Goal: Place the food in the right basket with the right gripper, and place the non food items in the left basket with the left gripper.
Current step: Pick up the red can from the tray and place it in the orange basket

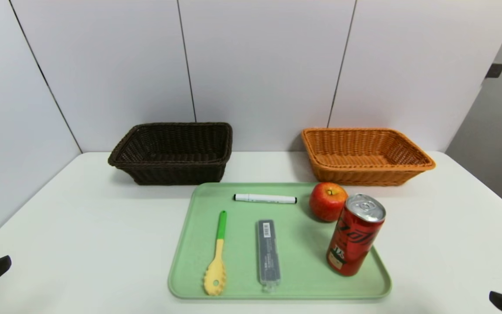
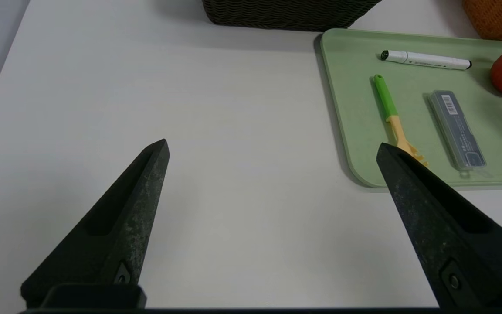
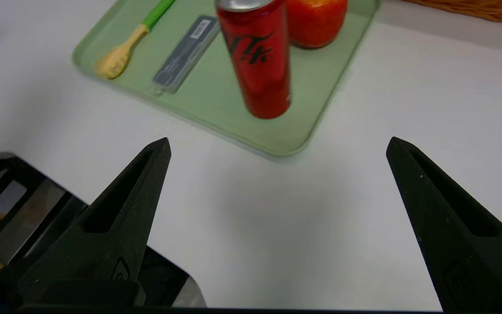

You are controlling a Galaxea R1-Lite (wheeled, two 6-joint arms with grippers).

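The black left gripper (image 2: 273,141) is hovering above the bench's left edge, jaws apart. The black right gripper (image 3: 279,138) is hovering above the right edge, jaws apart.

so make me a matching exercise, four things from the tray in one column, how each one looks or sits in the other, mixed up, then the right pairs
Things
1. marker
2. spoon
3. can
4. apple

Looks or places
A. red, standing upright, with a silver top
B. white with black ends, lying nearest the baskets' side
C. red and round, just behind the drink
D. green handle and pale yellow head

Right pairs: 1-B, 2-D, 3-A, 4-C
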